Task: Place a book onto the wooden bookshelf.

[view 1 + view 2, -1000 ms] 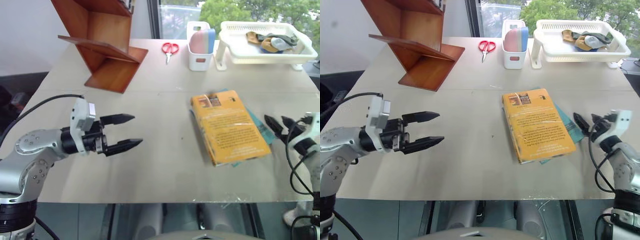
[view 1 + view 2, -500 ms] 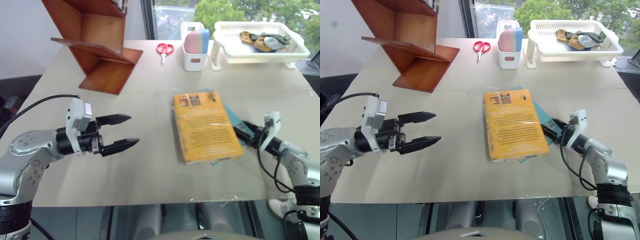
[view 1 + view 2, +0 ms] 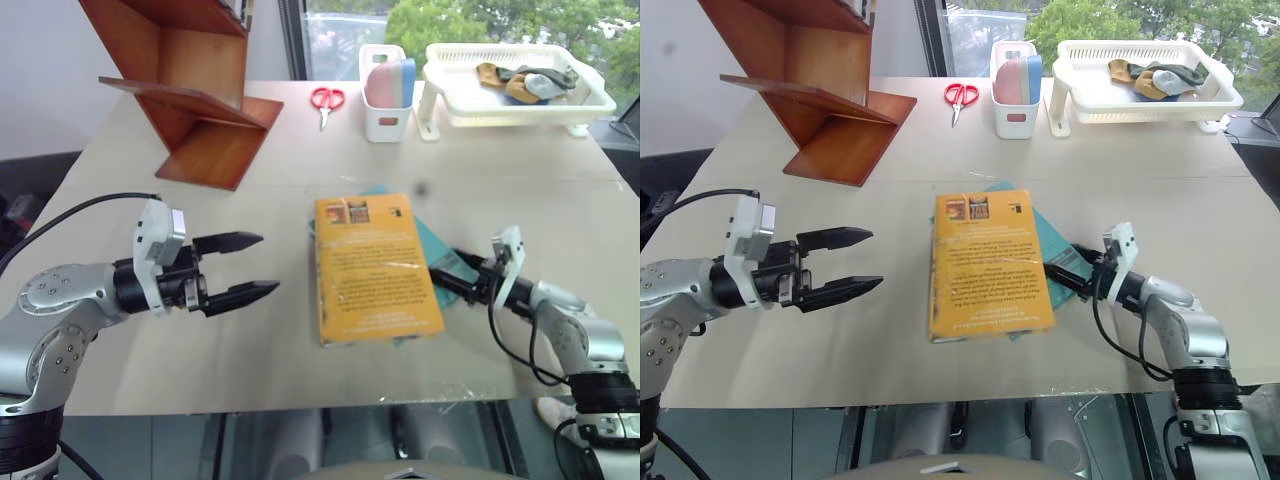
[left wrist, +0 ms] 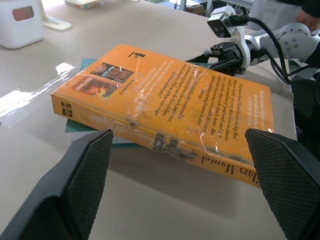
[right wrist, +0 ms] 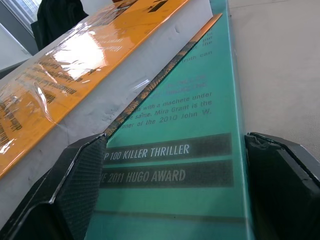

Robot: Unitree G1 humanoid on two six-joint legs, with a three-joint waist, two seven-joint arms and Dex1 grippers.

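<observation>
The thick orange-yellow book lies flat in the middle of the table, on top of a thinner teal book. My right gripper is level at the books' right edge, open. The teal cover runs between its fingers, and the orange book's page edge is by one finger. My left gripper hovers open left of the book, pointing at its spine, a short gap away and holding nothing. The wooden bookshelf stands at the table's far left corner.
Red scissors lie at the back centre, beside a white holder with pink and blue sponges. A white basket with small items stands at the back right. Bare tabletop lies between the book and the bookshelf.
My right gripper swung left against the books' right edge. The orange and teal books slid left and the orange one turned straighter. The left gripper stayed put.
</observation>
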